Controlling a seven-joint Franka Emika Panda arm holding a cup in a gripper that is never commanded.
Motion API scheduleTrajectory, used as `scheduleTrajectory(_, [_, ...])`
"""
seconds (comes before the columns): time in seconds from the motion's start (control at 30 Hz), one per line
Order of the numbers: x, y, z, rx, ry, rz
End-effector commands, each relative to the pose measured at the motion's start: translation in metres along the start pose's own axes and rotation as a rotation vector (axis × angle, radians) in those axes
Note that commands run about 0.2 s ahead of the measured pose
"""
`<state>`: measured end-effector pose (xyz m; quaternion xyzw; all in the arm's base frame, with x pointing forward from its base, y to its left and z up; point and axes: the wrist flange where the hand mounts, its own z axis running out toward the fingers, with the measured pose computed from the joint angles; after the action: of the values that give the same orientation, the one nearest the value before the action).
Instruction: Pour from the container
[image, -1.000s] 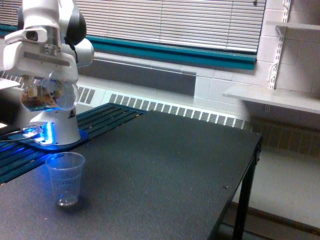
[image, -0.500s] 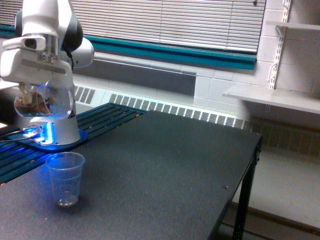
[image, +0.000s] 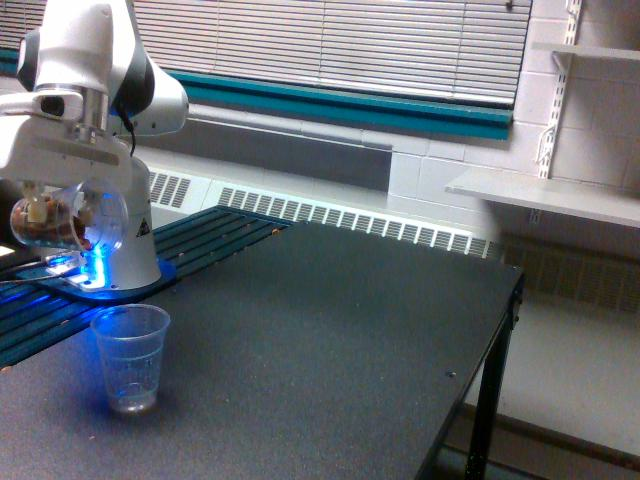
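The container (image: 70, 215), a clear round jar with brown pieces showing through it, hangs at the exterior view's left, tipped on its side. My gripper (image: 62, 180) is shut on it from above, under the white hand of the arm. The jar sits above and a little to the left of a clear plastic cup (image: 130, 357), which stands upright on the dark table (image: 330, 340). The cup glows blue from the light of the arm's base. I see no pieces falling between jar and cup.
The arm's white base (image: 115, 262) stands behind the cup on a blue-lit mount. Dark slats (image: 210, 235) run along the table's back left. The table's right edge (image: 505, 310) drops to the floor. A radiator and window blinds line the wall behind.
The gripper and the jar have moved to the left and slightly down over the last second. The cup has not moved.
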<state>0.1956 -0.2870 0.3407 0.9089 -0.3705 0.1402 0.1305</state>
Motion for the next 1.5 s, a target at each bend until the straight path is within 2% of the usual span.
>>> scheduleTrajectory(0.03, [-0.002,-0.002,0.006,-0.014,-0.009,0.014])
scheduleTrajectory(0.7, [-0.011,-0.009,0.015,-0.068,-0.033,-0.061])
scheduleTrajectory(1.5, [-0.006,-0.018,0.016,-0.127,-0.028,-0.115])
